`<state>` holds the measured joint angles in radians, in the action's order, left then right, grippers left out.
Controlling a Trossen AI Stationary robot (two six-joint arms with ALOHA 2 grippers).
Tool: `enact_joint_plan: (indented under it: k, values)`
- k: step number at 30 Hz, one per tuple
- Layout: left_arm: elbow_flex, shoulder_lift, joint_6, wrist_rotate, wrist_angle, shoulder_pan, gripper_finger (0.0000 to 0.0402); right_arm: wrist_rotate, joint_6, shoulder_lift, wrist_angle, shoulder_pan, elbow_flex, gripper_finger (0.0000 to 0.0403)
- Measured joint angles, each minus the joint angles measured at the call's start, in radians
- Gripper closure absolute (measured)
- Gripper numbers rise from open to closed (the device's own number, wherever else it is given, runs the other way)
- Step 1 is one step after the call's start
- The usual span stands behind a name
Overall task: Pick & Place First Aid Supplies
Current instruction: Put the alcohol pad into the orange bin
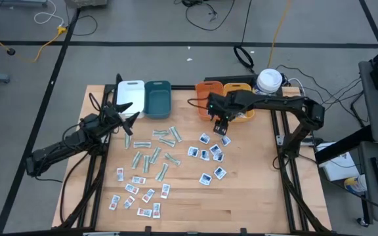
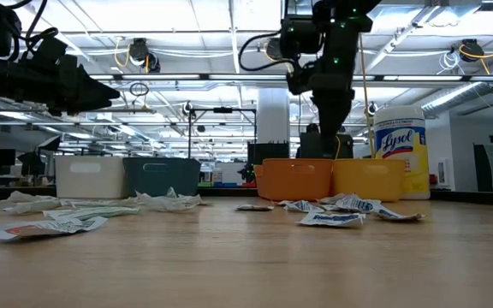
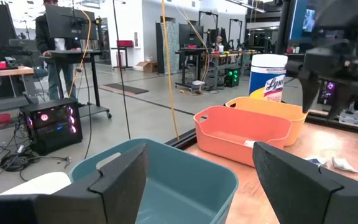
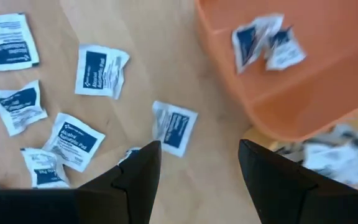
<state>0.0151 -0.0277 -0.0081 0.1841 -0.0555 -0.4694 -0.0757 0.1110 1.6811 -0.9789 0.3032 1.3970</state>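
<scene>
Two blue-print packets [image 4: 263, 42] lie in the orange bin [image 4: 328, 93]; right gripper [image 4: 197, 165] open, empty.

The scene is evenly lit by bright ceiling strip lights [image 2: 229, 34], and only soft shadows are cast. Motion blur is seen on the orange bin [image 4: 303, 68], and the other arm is rendered blurred in the left wrist view.

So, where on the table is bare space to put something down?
Bare wood lies along the table's right side, right of the blue-print packets, and in a strip along the near edge. It is crowded in the middle-left, where the green strips and red-print packets are scattered.
</scene>
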Motion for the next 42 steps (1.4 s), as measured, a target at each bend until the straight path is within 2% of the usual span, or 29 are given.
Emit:
enact_joint_plan:
  k: [13, 20, 31, 36, 42]
  values:
    - [0.000, 0.000, 0.000, 0.000, 0.000, 0.000, 0.0105, 0.008, 0.316, 0.000, 0.167, -0.072, -0.235, 0.0194]
    - [0.000, 0.000, 0.000, 0.000, 0.000, 0.000, 0.0105, 0.126, 0.388, 0.000, 0.313, -0.088, -0.351, 0.0195]
    - [0.000, 0.000, 0.000, 0.000, 0.000, 0.000, 0.0105, 0.131, 0.393, -0.002, 0.368, -0.089, -0.428, 0.0199]
    - [0.000, 0.000, 0.000, 0.000, 0.000, 0.000, 0.0105, 0.129, 0.367, -0.003, 0.370, -0.089, -0.431, 0.0249]
    - [0.000, 0.000, 0.000, 0.000, 0.000, 0.000, 0.0105, 0.133, 0.305, -0.002, 0.378, -0.089, -0.431, 0.0369]
